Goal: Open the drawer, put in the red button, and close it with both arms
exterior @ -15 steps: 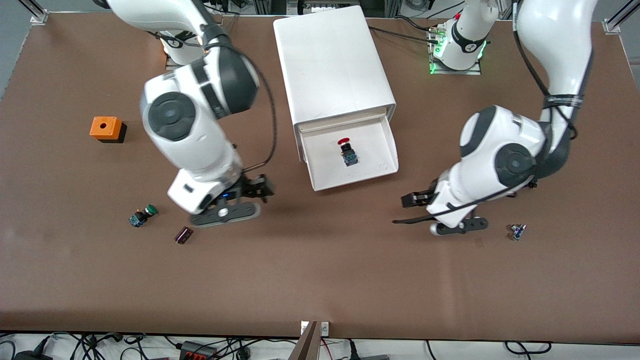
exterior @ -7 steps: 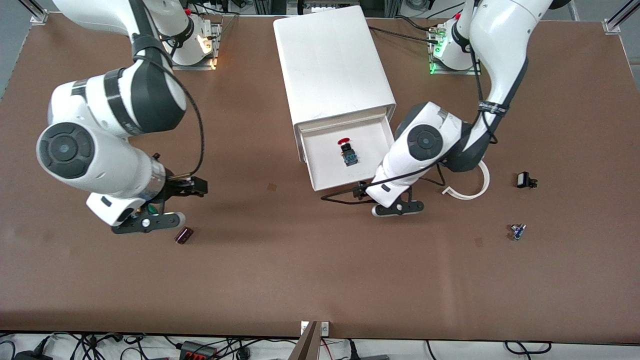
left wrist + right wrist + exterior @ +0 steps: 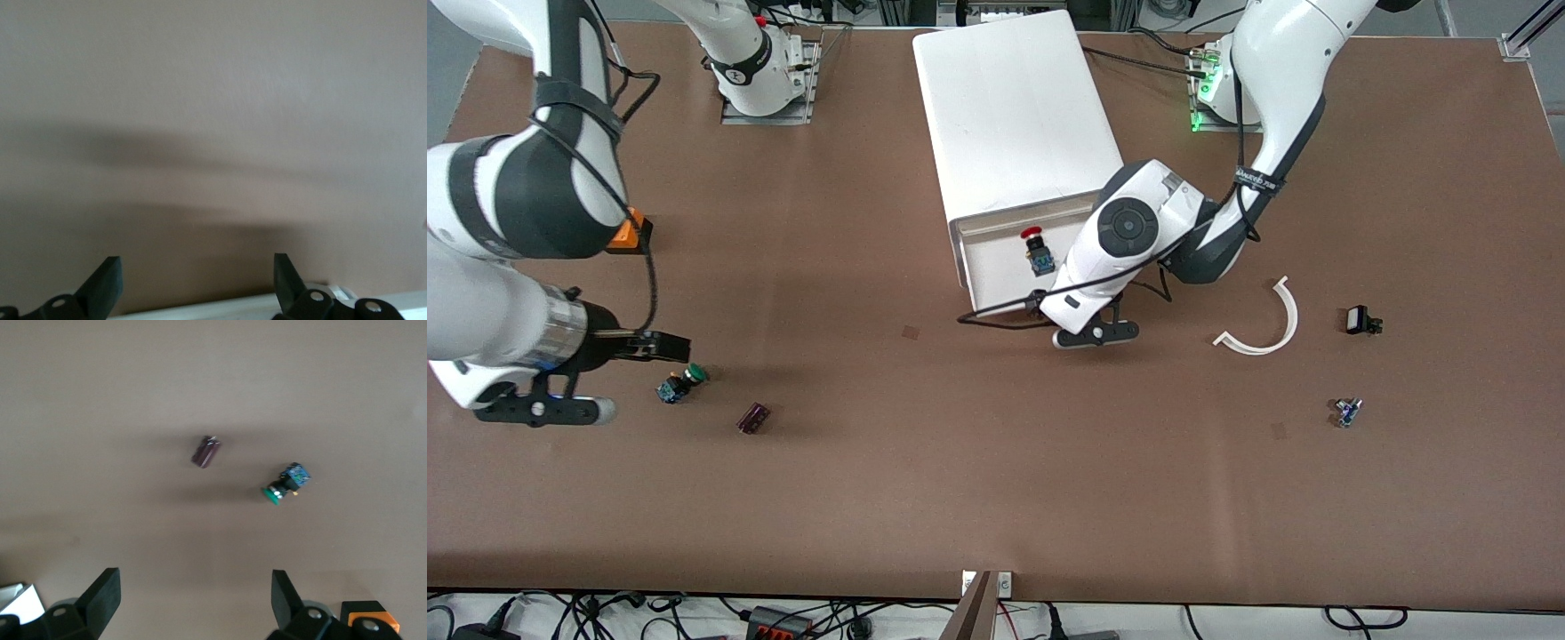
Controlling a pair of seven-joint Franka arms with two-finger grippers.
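Both jaws spread | red button [image 3: 1035,248] in drawer [image 3: 996,276]

Robotics lab, two white Franka arms [image 3: 1138,240] bolted to a brown-covered table [image 3: 996,498], aluminium frame posts at corners, cables and power strip [image 3: 783,620] along the edge

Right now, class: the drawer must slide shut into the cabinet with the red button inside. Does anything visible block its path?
Nothing visible does. The red button lies wholly inside the drawer, which is partly pushed in under the white cabinet. The left gripper is at the drawer's front, fingers open; the right gripper is moving away, open, high above the table.
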